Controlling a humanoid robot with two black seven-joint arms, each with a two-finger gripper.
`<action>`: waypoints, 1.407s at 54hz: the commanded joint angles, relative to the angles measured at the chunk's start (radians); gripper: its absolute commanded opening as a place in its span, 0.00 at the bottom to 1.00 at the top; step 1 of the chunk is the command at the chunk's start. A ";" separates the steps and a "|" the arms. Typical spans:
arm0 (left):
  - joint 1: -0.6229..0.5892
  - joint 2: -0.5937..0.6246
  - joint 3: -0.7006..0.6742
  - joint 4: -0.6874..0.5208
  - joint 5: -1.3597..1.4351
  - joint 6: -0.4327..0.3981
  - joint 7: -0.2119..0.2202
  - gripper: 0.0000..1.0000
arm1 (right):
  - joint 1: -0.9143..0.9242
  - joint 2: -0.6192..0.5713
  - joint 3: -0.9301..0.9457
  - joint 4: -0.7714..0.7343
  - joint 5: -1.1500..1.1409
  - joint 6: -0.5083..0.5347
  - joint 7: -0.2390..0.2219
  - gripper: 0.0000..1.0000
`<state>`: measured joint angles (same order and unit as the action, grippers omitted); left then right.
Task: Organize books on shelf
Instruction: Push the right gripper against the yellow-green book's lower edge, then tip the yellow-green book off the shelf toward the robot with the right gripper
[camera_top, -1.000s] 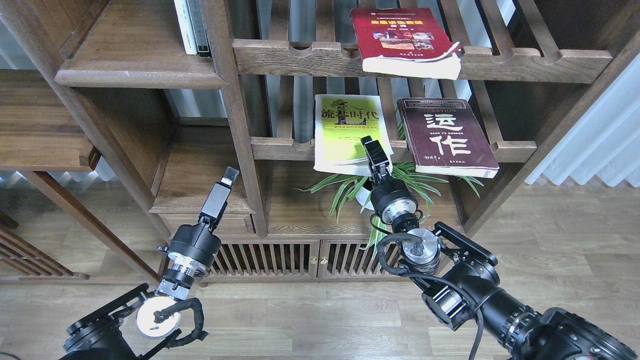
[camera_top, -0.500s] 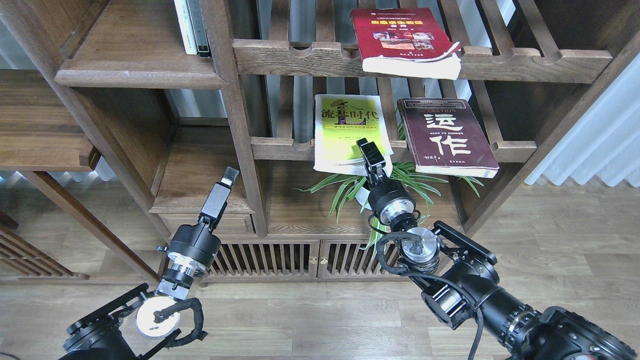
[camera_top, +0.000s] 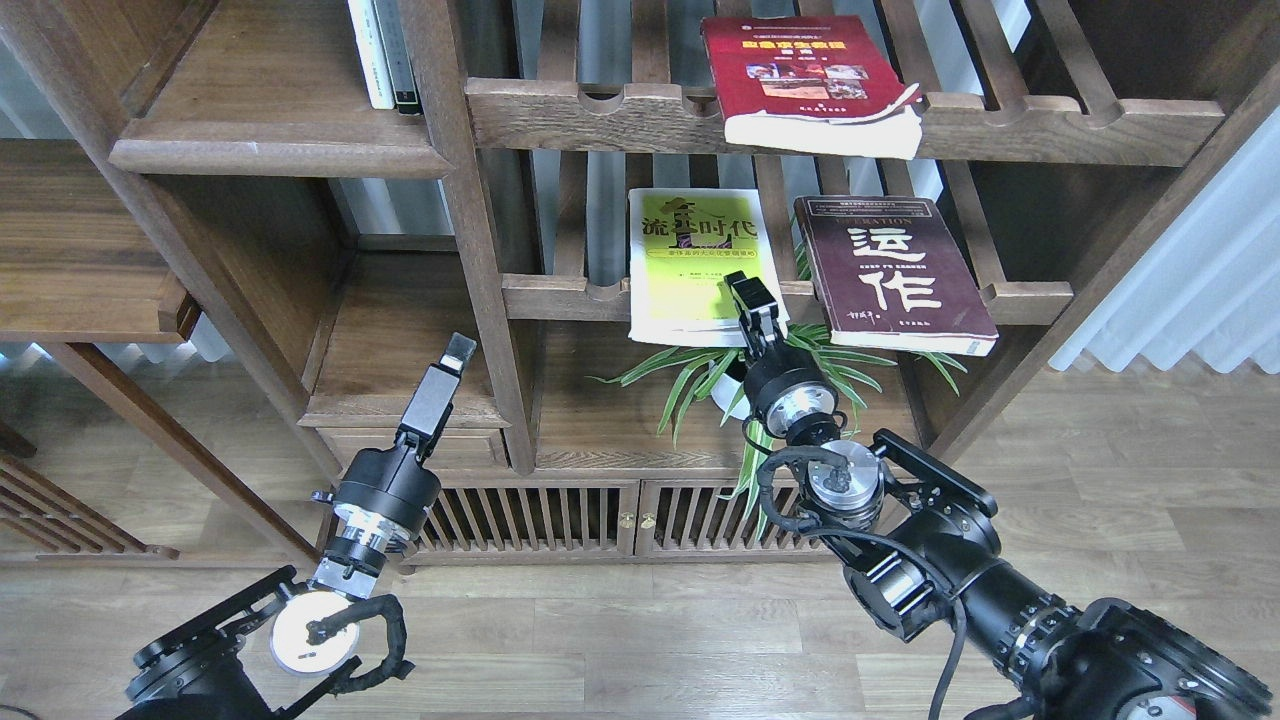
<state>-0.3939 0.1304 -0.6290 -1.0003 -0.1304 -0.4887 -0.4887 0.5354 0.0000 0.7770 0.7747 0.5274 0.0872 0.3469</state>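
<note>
Three paperbacks lie flat on the slatted racks of the bookcase. The red book (camera_top: 800, 75) with its yellow title sits on the upper rack (camera_top: 600, 115), its lower edge hanging over the notched front rail. On the lower rack (camera_top: 560, 297) the yellow-green book (camera_top: 695, 255) and the maroon book (camera_top: 890, 270) lie side by side, a narrow gap between them, both jutting past the rail.

The right tool (camera_top: 752, 297) is up at the lower right corner of the yellow-green book, overlapping the cover edge; seen end-on and dark, whether its fingers are parted or gripping I cannot tell. A green spider plant (camera_top: 700, 375) spreads just beneath it.

The left tool (camera_top: 458, 352) hangs in free air in front of the lower left compartment, holding nothing, its opening not readable from this angle.

The solid shelf (camera_top: 270, 150) sits at upper left, with slim white and dark volumes (camera_top: 385, 55) standing at its right end.
</note>
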 joint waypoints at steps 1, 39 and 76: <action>0.001 0.000 0.000 0.002 -0.002 0.000 0.000 1.00 | 0.000 0.000 0.002 0.000 0.000 0.008 0.006 0.29; 0.004 -0.012 -0.008 0.023 -0.044 0.000 0.000 1.00 | -0.064 0.000 0.007 0.052 0.000 0.293 -0.002 0.03; 0.003 0.009 -0.020 -0.032 -0.192 0.000 0.000 0.98 | -0.299 -0.069 0.048 0.440 0.000 0.402 -0.019 0.02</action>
<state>-0.3894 0.1287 -0.6463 -1.0148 -0.2758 -0.4887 -0.4888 0.2681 -0.0313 0.8296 1.1800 0.5285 0.4719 0.3380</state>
